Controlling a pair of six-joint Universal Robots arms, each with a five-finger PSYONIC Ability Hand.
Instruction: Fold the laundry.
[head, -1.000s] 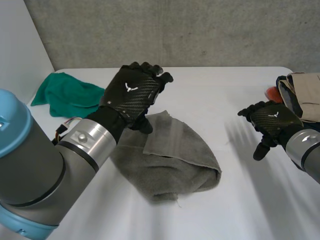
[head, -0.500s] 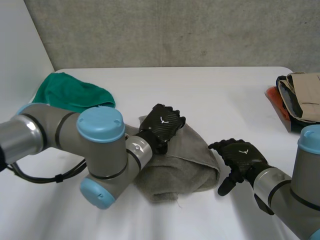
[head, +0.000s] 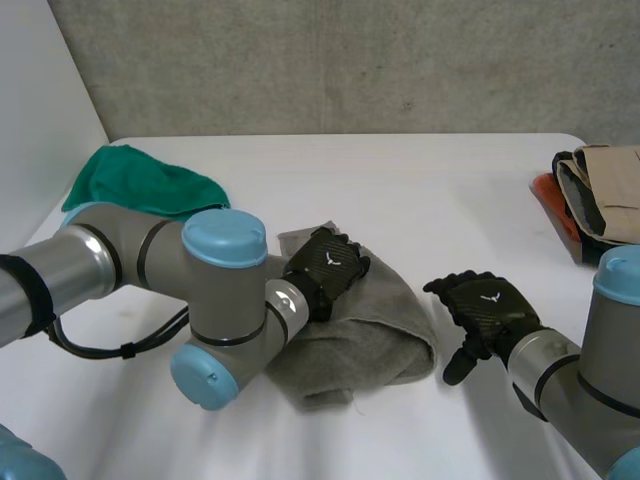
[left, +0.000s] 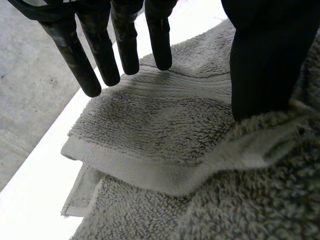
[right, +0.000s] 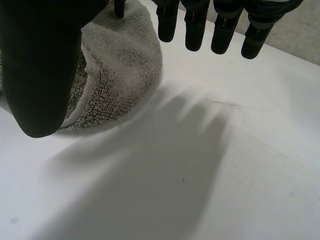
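since a second ago the left robot hand (head: 328, 268) has dropped from above the grey towel (head: 375, 330) onto its upper part, and the right robot hand (head: 487, 308) has come away from the clothes pile (head: 598, 195) to just beside the towel's right end. head view: the towel lies crumpled in the middle of the white surface (head: 430, 190). the left robot hand rests on it near its far edge, and the left arm (head: 215, 300) is bent over its near left side. the right robot hand hangs clear of the towel, fingers spread, thumb pointing down, holding nothing. a green cloth (head: 140, 182) lies at the far left corner, well apart, and the clothes pile sits at the right edge. left wrist view: the fingers (left: 125, 45) are straight and sit just over a folded-over flap of the towel (left: 150, 130), with the thumb (left: 260, 65) down by a ridge of the cloth. nothing is pinched, so this robot hand is open. right wrist view: the fingers (right: 195, 25) are straight and apart, the thumb (right: 40, 70) is wide of them, and all are over bare surface (right: 225, 175). the towel's rounded end (right: 120, 65) is near the thumb.
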